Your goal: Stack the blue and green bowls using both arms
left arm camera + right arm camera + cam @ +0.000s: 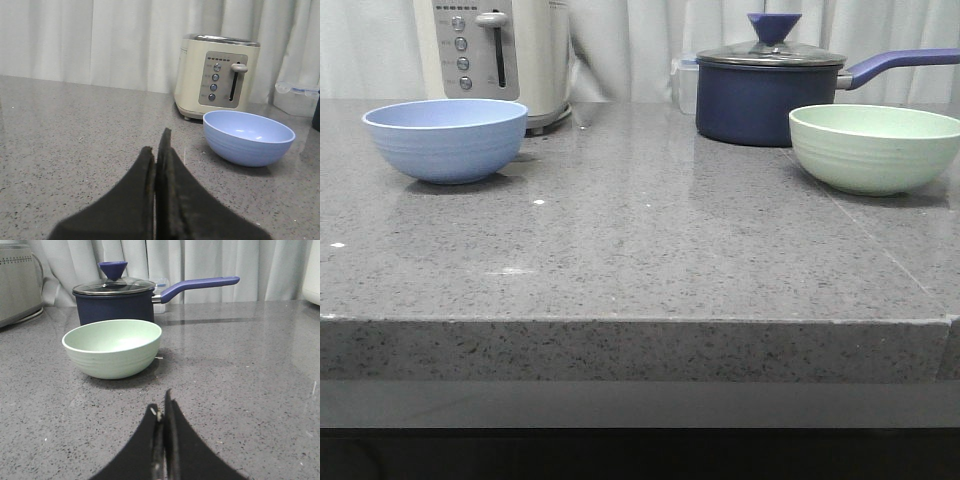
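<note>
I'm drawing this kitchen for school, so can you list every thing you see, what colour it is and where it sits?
blue bowl: one, light blue, upright and empty on the counter's left side, just in front of the toaster.
green bowl: one, pale mint green, upright and empty on the counter's right side, in front of the saucepan.
saucepan: one, dark navy with a glass lid, blue knob and blue handle, at the back right.
toaster: one, cream with a silver panel, at the back left.
plastic container: one, clear, behind the saucepan, mostly hidden.
counter: one, speckled grey stone.
curtain: pale white, along the back.
left tool: one, black, closed, holding nothing, near the blue bowl.
right tool: one, black, closed, holding nothing, near the green bowl.
</note>
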{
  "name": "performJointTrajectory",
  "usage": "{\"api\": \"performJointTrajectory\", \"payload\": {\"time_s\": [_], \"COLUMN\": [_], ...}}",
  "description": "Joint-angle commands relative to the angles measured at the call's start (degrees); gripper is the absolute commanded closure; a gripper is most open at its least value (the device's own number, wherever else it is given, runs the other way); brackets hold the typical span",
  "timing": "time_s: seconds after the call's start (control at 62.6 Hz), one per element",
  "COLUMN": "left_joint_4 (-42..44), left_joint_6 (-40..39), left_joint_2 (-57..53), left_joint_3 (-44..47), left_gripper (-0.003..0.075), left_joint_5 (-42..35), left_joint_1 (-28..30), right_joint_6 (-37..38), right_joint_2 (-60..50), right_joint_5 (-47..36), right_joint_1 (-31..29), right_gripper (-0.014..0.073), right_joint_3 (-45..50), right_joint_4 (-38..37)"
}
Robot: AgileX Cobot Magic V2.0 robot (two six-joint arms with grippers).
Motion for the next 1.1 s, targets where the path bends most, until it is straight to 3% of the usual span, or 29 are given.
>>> {"api": "performJointTrajectory", "payload": {"time_s": [0.0, 0.671, 0.895, 0.991, 1.087], "left_joint_4": [-0.44, -0.44, -0.08, -0.08, -0.31], "left_joint_6": [-0.38, -0.38, -0.38, -0.38, -0.46], "left_joint_2": [-0.93, -0.93, -0.93, -0.93, -0.82], "left_joint_3": [0.23, 0.23, 0.23, -1.50, -7.04], "left_gripper": [0.0740, 0.0740, 0.0740, 0.0740, 0.0740], "left_joint_5": [-4.50, -4.50, -5.90, -6.19, -1.66], "left_joint_1": [0.12, 0.12, 0.12, 0.12, 0.12], "right_joint_6": [-0.13, -0.13, -0.13, -0.13, -0.13], "right_joint_2": [-1.11, -1.11, -1.11, -1.11, -1.11], "right_joint_5": [-4.79, -4.79, -8.61, -9.46, -5.97], "right_joint_1": [-0.23, -0.23, -0.23, -0.23, -0.23], "right_gripper": [0.0648, 0.0648, 0.0648, 0.0648, 0.0648], "right_joint_3": [-0.93, -0.93, -0.93, -2.28, -7.16], "right_joint_4": [-0.74, -0.74, -0.74, -0.74, -0.74]}}
